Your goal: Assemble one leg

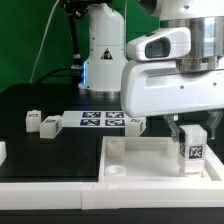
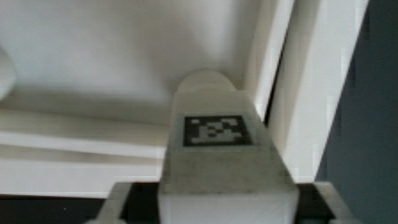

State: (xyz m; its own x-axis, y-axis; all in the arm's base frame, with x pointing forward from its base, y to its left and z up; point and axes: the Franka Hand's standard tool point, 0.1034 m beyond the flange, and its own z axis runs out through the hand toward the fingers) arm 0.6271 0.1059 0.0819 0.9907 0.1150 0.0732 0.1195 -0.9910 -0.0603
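The leg [image 1: 191, 151], a small white block with a black-and-white tag, stands upright in my gripper [image 1: 193, 140] over the right part of the large white panel [image 1: 140, 156]. In the wrist view the leg [image 2: 215, 150] fills the middle, tag facing the camera, and my fingers [image 2: 135, 203] press on both its sides. My gripper is shut on the leg. The leg's lower end is close to the panel near its right rim; contact is not visible. A round corner socket [image 1: 116, 171] shows at the panel's front left.
The marker board [image 1: 101, 120] lies on the black table behind the panel. Two more small white tagged blocks [image 1: 47, 124] lie at the exterior view's left, and a third by the board's right end. The arm's white body [image 1: 170, 80] hides the back right.
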